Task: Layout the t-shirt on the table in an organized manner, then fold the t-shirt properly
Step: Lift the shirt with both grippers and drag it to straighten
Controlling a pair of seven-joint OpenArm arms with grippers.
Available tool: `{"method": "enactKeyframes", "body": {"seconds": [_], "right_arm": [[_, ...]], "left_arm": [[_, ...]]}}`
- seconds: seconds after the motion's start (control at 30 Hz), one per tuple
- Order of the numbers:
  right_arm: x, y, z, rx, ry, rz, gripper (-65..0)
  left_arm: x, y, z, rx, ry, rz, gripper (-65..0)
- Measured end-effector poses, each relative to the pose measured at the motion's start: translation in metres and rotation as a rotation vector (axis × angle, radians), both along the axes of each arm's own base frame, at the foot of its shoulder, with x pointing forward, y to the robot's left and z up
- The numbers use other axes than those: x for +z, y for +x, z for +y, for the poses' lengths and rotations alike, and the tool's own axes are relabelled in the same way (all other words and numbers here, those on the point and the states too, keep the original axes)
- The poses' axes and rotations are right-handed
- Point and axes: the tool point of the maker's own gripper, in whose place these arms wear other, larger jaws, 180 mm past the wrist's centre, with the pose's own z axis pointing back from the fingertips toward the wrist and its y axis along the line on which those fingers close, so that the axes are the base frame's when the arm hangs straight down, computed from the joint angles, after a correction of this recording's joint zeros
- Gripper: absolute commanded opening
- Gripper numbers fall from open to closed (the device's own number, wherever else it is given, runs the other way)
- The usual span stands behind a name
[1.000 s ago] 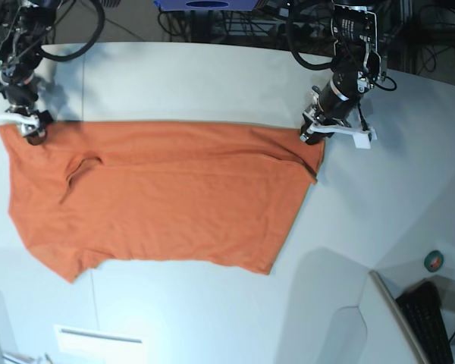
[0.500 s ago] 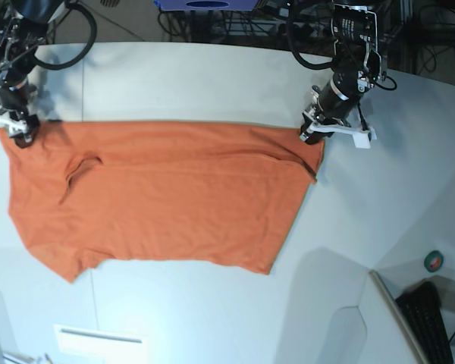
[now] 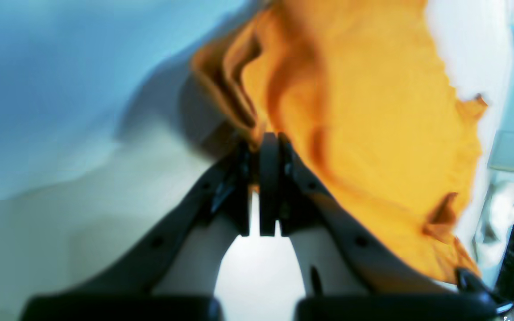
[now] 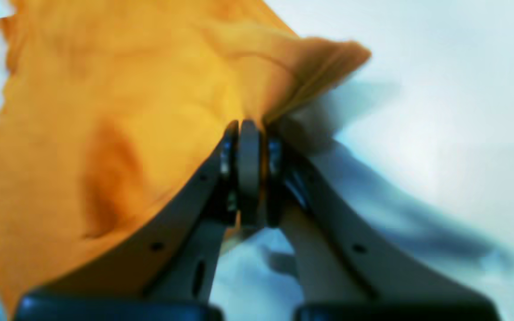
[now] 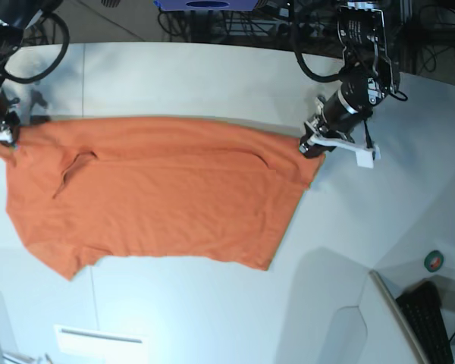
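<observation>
The orange t-shirt point(image 5: 152, 197) lies spread wide on the white table point(image 5: 197, 83), with a small crease near its left part. At the shirt's upper right corner my left gripper point(image 5: 311, 146) is shut on the cloth. The left wrist view shows that gripper point(image 3: 268, 140) with its jaws pressed together and a bunched fold of the t-shirt point(image 3: 364, 133) caught between them. My right gripper point(image 5: 1, 136) is shut on the upper left corner at the frame's edge. In the right wrist view its tips point(image 4: 248, 129) pinch the t-shirt point(image 4: 118, 133), which drapes away to the left.
A green tape roll point(image 5: 434, 260) and a black keyboard point(image 5: 432, 322) sit at the lower right beyond a raised panel edge. Cables and equipment line the table's far side. A white sheet point(image 5: 98, 337) lies near the front left.
The right gripper has shut on the shirt's upper left corner and pulled it left. The shirt's top edge has shifted back and now looks tauter. The left gripper has moved slightly up and toward the front with its corner.
</observation>
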Motion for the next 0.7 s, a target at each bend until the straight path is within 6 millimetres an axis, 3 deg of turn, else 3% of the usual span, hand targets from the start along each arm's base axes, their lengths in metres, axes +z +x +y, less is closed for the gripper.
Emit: {"method": "enactKeyframes", "body": {"seconds": [0.1,0.27,0.4,0.47,0.63,0.7], "right_arm": [[0.038,0.031,0.003,0.072,-0.025,-0.052,-65.0],[0.091,0.073,-0.009,0.104,-0.059,-0.11,-65.0],[0.137,0.111,-0.018,0.178,-0.112,-0.16,-65.0],[0.163,0.134,-0.016,0.216,-0.151,-0.2,-65.0],[0.2,0.177,-0.009,0.242,-0.152,-0.245,-65.0],[0.219,0.198,-0.011,0.251,-0.151,-0.278,-65.0]], "left_arm": [[0.032,0.024,-0.002,-0.023,0.02,-0.043,-65.0],[0.1,0.089,-0.018,-0.121,0.049,-0.176,-65.0],[0.145,0.13,-0.028,-0.165,0.058,-0.268,-65.0],[0.159,0.151,-0.029,-0.172,0.059,-0.294,-65.0],[0.167,0.193,-0.028,-0.151,0.027,-0.276,-65.0],[0.181,0.214,-0.03,-0.135,0.009,-0.29,-65.0]]}}
